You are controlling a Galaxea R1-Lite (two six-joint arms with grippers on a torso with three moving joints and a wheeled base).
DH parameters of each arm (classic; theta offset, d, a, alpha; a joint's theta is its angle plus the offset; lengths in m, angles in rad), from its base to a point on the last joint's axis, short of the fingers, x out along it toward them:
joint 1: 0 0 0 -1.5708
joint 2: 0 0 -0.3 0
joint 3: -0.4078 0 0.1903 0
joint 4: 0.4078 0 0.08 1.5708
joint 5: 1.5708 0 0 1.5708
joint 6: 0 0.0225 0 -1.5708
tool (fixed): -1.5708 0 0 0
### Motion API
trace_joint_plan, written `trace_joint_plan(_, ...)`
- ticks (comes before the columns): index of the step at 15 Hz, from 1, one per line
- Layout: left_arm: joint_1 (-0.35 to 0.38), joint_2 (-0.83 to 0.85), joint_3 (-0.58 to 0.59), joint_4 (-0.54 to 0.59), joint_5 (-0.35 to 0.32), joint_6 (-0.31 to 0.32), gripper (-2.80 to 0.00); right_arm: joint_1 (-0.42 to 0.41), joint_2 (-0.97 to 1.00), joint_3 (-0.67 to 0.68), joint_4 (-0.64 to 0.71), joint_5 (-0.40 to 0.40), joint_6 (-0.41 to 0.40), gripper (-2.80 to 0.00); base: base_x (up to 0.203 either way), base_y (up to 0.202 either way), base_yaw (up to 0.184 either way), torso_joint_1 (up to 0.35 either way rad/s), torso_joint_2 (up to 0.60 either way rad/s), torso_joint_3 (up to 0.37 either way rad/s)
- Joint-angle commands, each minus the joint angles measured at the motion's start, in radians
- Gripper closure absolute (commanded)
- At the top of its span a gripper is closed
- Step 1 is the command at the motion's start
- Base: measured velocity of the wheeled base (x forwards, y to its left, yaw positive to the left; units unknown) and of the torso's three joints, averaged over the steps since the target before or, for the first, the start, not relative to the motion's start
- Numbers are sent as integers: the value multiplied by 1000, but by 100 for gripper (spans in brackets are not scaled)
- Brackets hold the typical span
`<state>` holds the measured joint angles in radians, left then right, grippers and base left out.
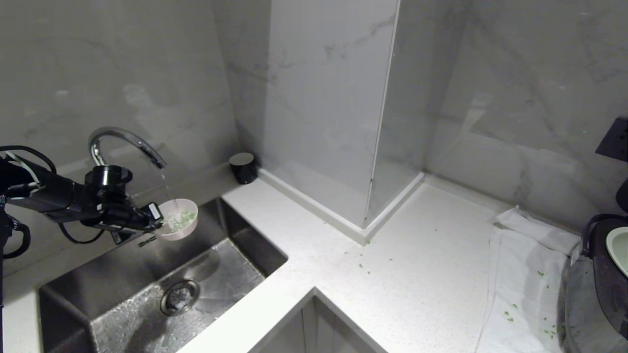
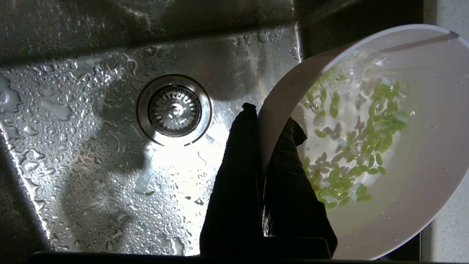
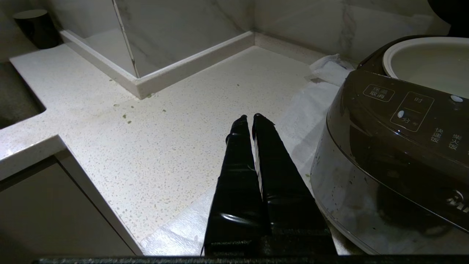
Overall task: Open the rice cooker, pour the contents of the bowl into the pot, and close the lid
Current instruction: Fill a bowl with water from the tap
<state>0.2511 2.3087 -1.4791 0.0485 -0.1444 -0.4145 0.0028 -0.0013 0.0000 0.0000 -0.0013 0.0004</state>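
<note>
Over the sink, my left gripper (image 1: 156, 220) (image 2: 271, 115) is shut on the rim of the pale pink bowl (image 1: 179, 226) (image 2: 432, 205), one finger inside and one outside. The bowl sits under the tap's thin stream. Its contents (image 1: 182, 218) (image 2: 366, 154), small green bits, float in water. The rice cooker (image 1: 608, 279) (image 3: 395, 154) stands at the far right on a white towel, open, with its white pot (image 1: 619, 250) (image 3: 428, 62) showing. Only a dark edge of the raised lid (image 3: 449, 9) shows. My right gripper (image 3: 251, 118) hovers shut and empty beside the cooker's front.
The curved chrome tap (image 1: 125, 139) arches over the wet steel sink (image 1: 122, 274) with its drain (image 1: 180, 296) (image 2: 174, 109). A black cup (image 1: 243, 167) stands in the back corner. A marble pillar (image 1: 363, 225) juts onto the counter. Green bits (image 1: 365, 267) dot the counter and towel (image 1: 520, 274).
</note>
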Motion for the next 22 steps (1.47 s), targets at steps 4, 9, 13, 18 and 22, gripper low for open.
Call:
trace_joint_plan(4, 2, -3, 3, 1, 0, -3, 0, 0, 1, 0, 0, 0, 1, 0, 0, 0, 0, 0, 0, 0)
trace_joint_plan(9, 2, -8, 5, 1, -1, -6, 0, 0, 1, 0, 0, 0, 1, 0, 0, 0, 0, 0, 0, 0)
trace_joint_plan(13, 2, -3, 3, 1, -1, -6, 0, 0, 1, 0, 0, 0, 1, 0, 0, 0, 0, 0, 0, 0)
trace_joint_plan(18, 2, -3, 2, 1, -1, -7, 0, 0, 1, 0, 0, 0, 1, 0, 0, 0, 0, 0, 0, 0)
trace_joint_plan(22, 2, -3, 2, 1, -1, -9, 0, 0, 1, 0, 0, 0, 0, 0, 0, 0, 0, 0, 0, 0)
